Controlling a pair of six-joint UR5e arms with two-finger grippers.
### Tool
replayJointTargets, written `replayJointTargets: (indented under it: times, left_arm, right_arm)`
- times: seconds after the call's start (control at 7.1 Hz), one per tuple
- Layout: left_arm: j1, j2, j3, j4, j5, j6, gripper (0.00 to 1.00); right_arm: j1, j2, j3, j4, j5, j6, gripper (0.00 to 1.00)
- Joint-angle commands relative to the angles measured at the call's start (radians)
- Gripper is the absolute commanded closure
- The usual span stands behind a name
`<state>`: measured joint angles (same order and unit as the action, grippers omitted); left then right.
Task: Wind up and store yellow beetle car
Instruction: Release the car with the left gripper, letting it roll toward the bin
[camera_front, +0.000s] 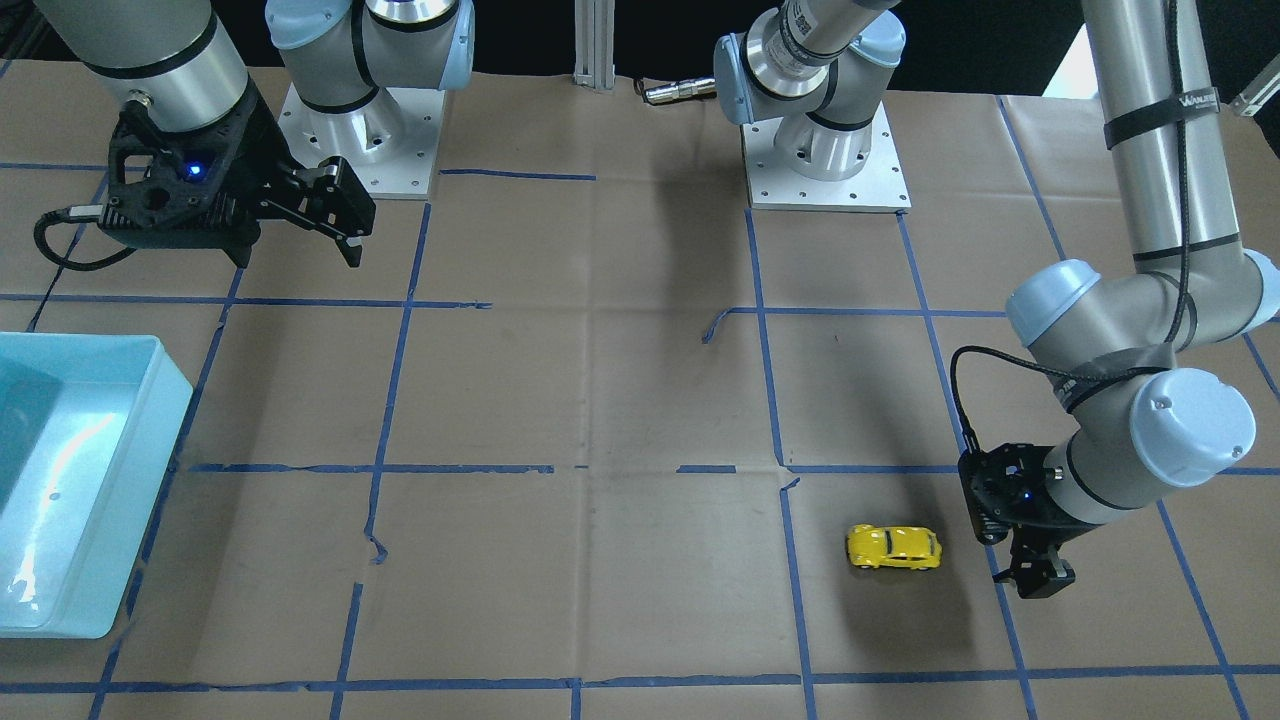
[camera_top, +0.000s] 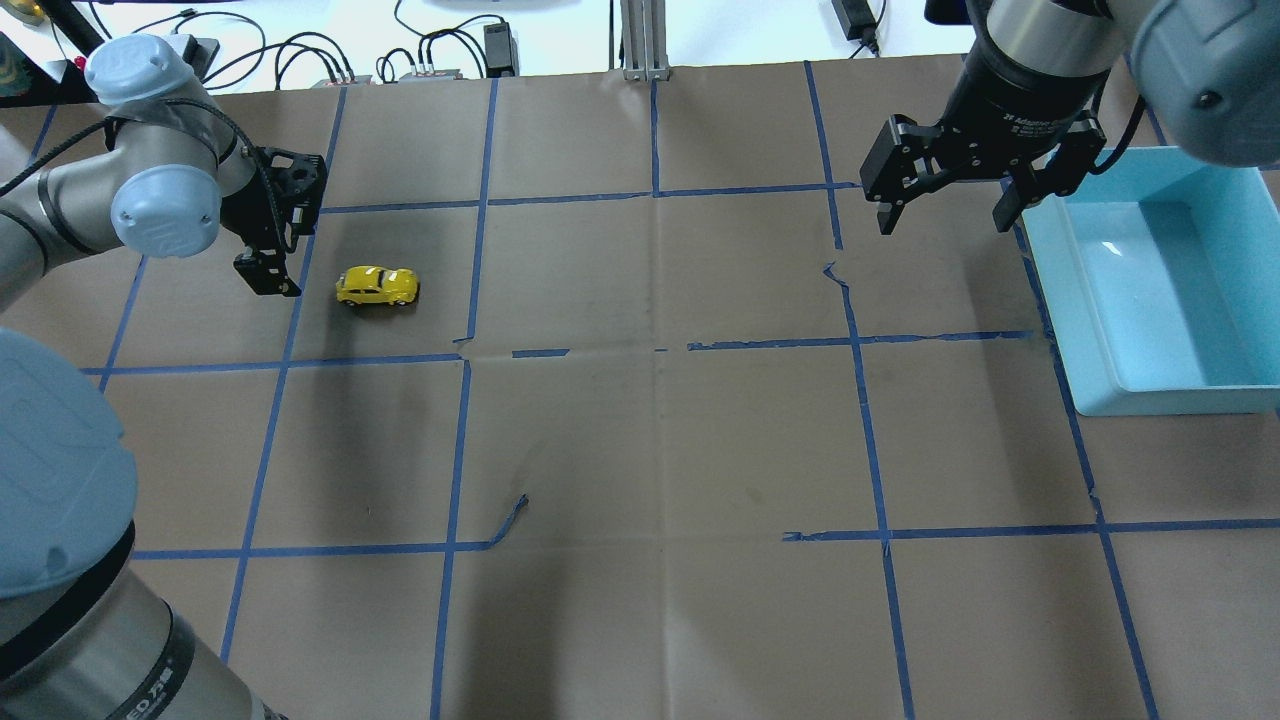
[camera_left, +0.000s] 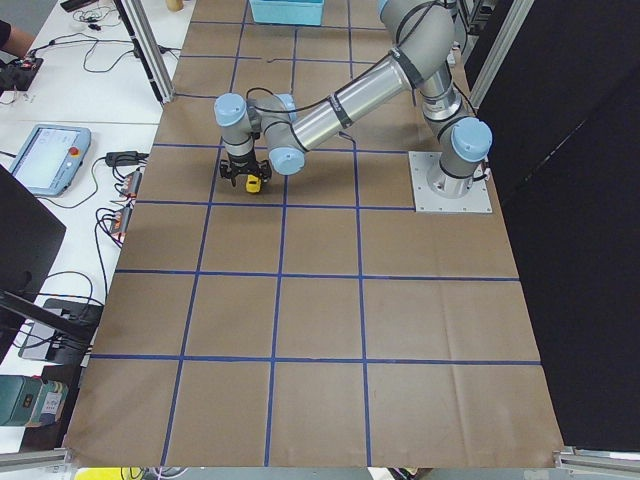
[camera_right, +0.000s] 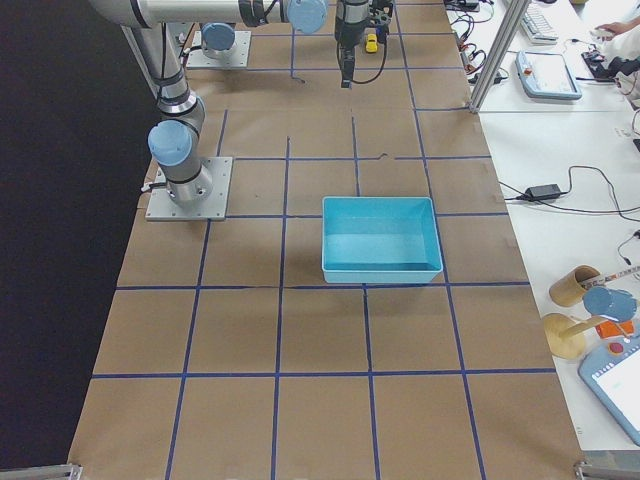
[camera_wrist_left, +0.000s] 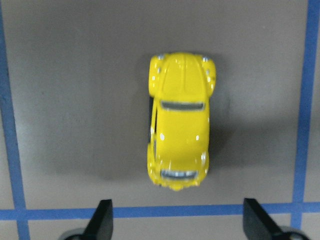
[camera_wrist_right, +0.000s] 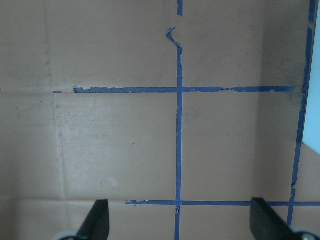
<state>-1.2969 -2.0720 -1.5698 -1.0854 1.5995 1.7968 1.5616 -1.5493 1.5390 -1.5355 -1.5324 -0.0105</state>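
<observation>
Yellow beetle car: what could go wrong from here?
The yellow beetle car is small, glossy and on wheels, lying just beyond the open left gripper; an off-centre closing might nudge it so it rolls away. The blue bin sits far off near the right gripper, so the car might slip out during that long carry or a hand-over.

yellow beetle car (camera_top: 377, 286), upright, on table

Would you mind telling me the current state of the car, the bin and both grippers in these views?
yellow beetle car: upright on its wheels on the table, not held.
left gripper: open, empty, close to the car but not touching it.
right gripper: open, empty, above the table.
blue bin: upright, empty.
</observation>
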Motion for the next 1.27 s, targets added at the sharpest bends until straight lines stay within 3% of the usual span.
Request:
replayJointTargets:
  times: [0.0,0.42,0.7,0.85,1.13]
  left_arm:
    - [-0.137,0.137,0.019,-0.192,0.002,-0.373,0.0]
    - [-0.271,0.294,0.03,-0.325,-0.004,-1.156,0.0]
    - [-0.274,0.329,0.042,-0.326,-0.042,-1.602,0.0]
    - [-0.274,0.314,0.078,-0.332,-0.038,-1.772,0.0]
    - [-0.269,0.326,0.115,-0.413,-0.038,-1.837,0.0]
  right_arm:
    - [0.0,0.0,-0.003,0.0,0.0,0.001,0.0]
    - [0.0,0.0,-0.003,0.0,0.0,0.0,0.0]
    - [0.0,0.001,0.0,-0.002,0.0,0.0,0.0]
    - [0.0,0.0,0.001,-0.002,0.0,0.0,0.0]
    - [0.0,0.001,0.001,-0.003,0.0,0.0,0.0]
